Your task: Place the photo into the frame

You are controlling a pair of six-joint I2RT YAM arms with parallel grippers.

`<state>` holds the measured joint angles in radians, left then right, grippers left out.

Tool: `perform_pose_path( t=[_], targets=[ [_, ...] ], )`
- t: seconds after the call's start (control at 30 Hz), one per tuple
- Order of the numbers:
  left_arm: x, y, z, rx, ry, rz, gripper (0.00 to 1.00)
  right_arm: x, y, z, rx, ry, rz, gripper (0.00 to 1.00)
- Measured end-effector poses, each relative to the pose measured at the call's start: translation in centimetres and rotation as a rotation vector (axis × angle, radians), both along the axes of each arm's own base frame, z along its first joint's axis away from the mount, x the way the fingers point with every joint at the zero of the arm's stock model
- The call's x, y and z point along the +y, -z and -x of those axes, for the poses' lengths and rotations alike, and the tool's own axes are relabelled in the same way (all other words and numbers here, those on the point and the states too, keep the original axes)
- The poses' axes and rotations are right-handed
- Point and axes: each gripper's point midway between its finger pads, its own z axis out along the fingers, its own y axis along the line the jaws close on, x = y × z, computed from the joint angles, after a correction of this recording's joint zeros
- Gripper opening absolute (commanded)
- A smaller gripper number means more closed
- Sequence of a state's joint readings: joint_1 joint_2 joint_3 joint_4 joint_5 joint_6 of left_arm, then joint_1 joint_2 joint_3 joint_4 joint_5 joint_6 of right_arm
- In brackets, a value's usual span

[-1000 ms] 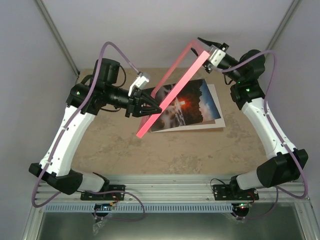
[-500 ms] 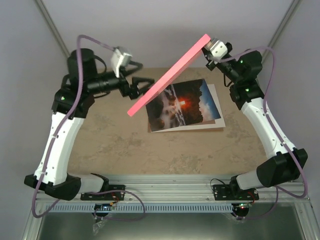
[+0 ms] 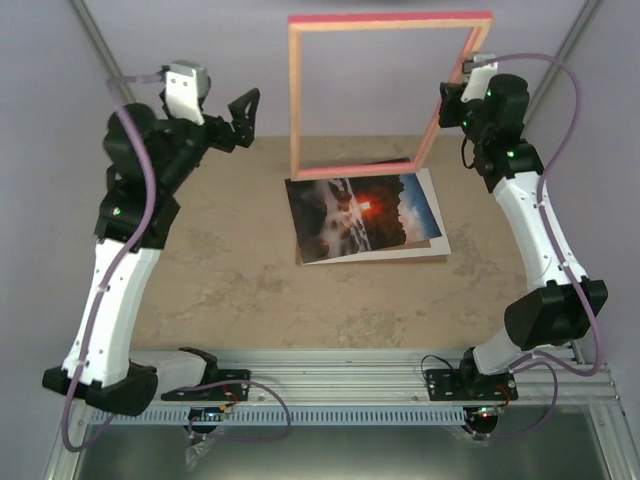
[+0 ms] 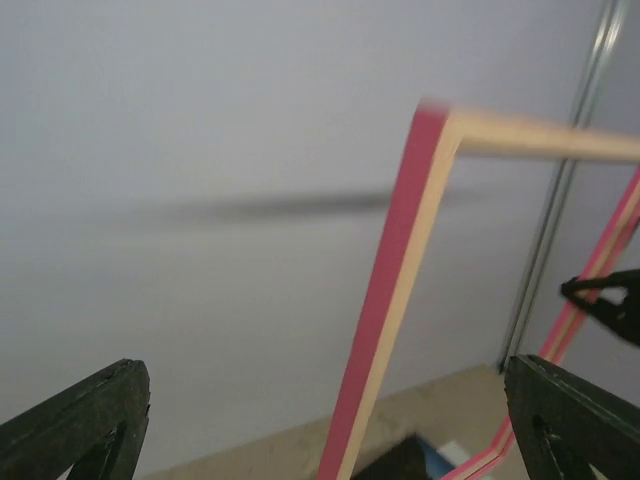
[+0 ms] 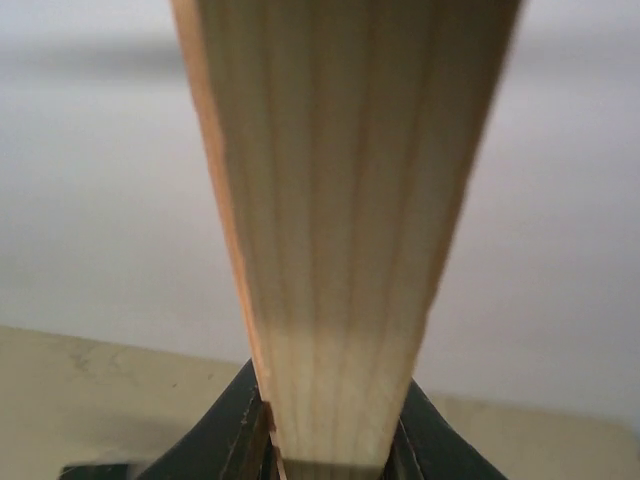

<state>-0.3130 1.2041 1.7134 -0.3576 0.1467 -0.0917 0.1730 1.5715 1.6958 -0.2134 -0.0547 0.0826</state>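
- The left gripper (image 3: 249, 113) hangs high above the far left of the tabletop (image 3: 230, 285). Its fingers are spread wide and hold nothing.
- This gripper points right, toward the frame (image 3: 295, 100), and sits near the frame's left bar without touching it. In the left wrist view that bar rises beyond the gap between the two dark fingers (image 4: 85, 420) and is slightly blurred.
- The frame stands upright over the far middle of the tabletop, with its open face toward the arms. Its outer edges are pink and its inner faces are pale wood.
- In the top view the frame's lower bar lies across the far edge of the photo (image 3: 365, 212). Whether the bar touches anything below it cannot be told.
- The photo lies flat and face up at the middle of the tabletop, on the near side of the frame and below it. It is well apart from both grippers.
- The photo rests on a pale sheet (image 3: 438, 228), which shows along its right and near sides.
- The right gripper (image 3: 453, 100) is clamped on the frame's right bar, partway down it. The right wrist view shows the wood bar pinched between the two fingers.
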Motion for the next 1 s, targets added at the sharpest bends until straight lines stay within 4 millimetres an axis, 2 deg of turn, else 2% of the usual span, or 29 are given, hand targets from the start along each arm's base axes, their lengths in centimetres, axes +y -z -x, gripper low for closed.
perform_pose_path(
  t=[0.13,0.2,0.33,0.4,0.5,0.63,0.7,1.0],
  targets=[
    [-0.9,5.1,-3.9,0.141,-0.024,-0.069,0.93,-0.8,3.2,0.2,0.156,0.022,-0.159,0.01],
    [-1.6,8.7,-6.2,0.243,-0.024,-0.116,0.9,-0.4,5.0,0.6,0.227,0.016,-0.231,0.01],
    [-2.5,14.3,-8.6,0.396,-0.017,-0.197,0.87,0.5,9.3,1.8,0.389,0.012,-0.332,0.01],
    [-2.8,15.4,-8.7,0.415,-0.009,-0.232,0.87,0.6,11.3,2.3,0.461,0.025,-0.361,0.01],
    [-3.9,15.6,-7.4,0.39,0.022,-0.279,0.87,0.6,13.3,2.9,0.536,0.043,-0.388,0.01],
    [-5.9,15.5,-5.4,0.339,0.075,-0.342,0.84,0.6,14.8,3.5,0.598,0.06,-0.411,0.01],
    [-6.3,15.7,-5.3,0.328,0.078,-0.364,0.81,0.8,15.2,3.5,0.615,0.057,-0.419,0.01],
    [-5.9,19.8,-10.5,0.391,-0.058,-0.493,0.6,1.3,17.1,3.7,0.678,0.05,-0.446,0.01]
  ],
)
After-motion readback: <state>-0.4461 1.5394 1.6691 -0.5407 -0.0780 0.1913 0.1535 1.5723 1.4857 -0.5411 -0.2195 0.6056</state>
